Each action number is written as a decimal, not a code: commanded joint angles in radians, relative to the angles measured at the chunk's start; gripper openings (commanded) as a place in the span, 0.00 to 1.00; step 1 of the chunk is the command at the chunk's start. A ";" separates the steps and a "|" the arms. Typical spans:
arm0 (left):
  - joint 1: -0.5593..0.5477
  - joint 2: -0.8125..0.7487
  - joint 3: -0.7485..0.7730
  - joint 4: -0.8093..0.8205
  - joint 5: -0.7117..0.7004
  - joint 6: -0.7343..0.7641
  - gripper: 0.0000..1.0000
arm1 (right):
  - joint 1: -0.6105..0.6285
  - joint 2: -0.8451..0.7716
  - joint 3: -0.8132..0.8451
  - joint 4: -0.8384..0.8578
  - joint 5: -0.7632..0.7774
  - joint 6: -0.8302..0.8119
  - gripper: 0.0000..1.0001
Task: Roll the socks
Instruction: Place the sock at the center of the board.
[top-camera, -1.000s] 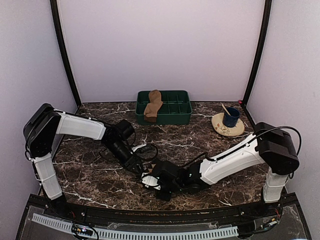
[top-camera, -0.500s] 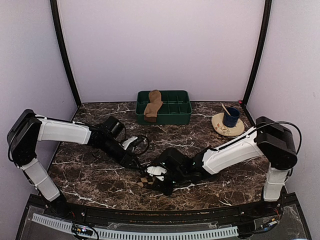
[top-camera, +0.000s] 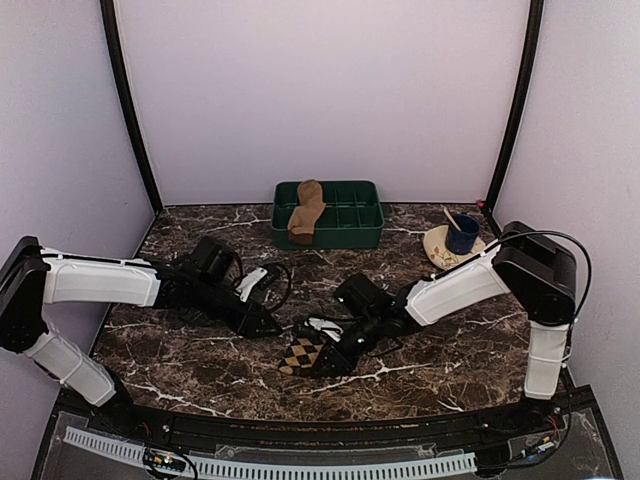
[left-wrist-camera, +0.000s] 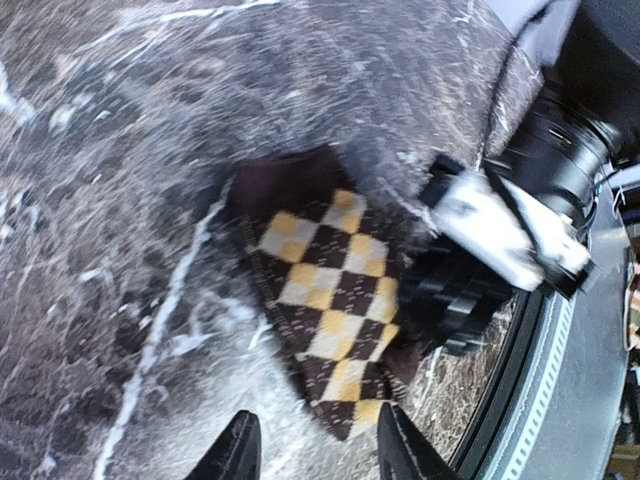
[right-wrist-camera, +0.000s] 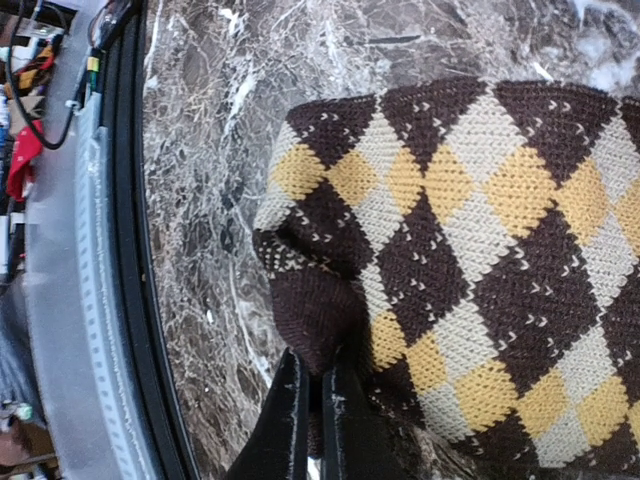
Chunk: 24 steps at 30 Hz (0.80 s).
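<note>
- Whereabouts: argyle sock (top-camera: 305, 353) flat on the bench (top-camera: 460, 345), lower middle of the overhead frame, between the two arms. Tan sock (top-camera: 306, 210) draped over the left part of the green tray (top-camera: 350, 238) at upper middle, well apart from the first.
- Right pincer (right-wrist-camera: 318, 385): pinched tight on a dark brown corner of the argyle sock, at the bottom of its own wrist frame, with the knit bunched into a small fold at the pinch.
- Left pincer (left-wrist-camera: 315, 455): partly spread, holding nothing. Hovers just short of the sock's near end, at the bottom edge of its wrist frame.
- Handling, as a judgement: thin knit, very light, soft and limp. Likely to stretch, sag and slide over the polished marble rather than keep a shape. Not fragile.
- Where to take hold: best at an edge or corner and through both layers, not on the flat middle. Probably needs one end pinned while the other turns over itself.
- Risks: loose roll springing open on release; single-layer pinch peeling the sock apart.
- Elsewhere: blue mug (top-camera: 462, 235) on a plate (top-camera: 450, 258) at right, far from the work.
</note>
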 joint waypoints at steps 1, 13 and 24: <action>-0.059 -0.041 -0.017 0.065 -0.056 0.030 0.41 | -0.035 0.077 -0.008 -0.132 -0.141 0.047 0.00; -0.218 -0.034 -0.026 0.097 -0.158 0.132 0.39 | -0.086 0.109 0.009 -0.144 -0.301 0.104 0.00; -0.383 -0.042 -0.049 0.113 -0.315 0.180 0.34 | -0.109 0.126 0.056 -0.205 -0.327 0.090 0.00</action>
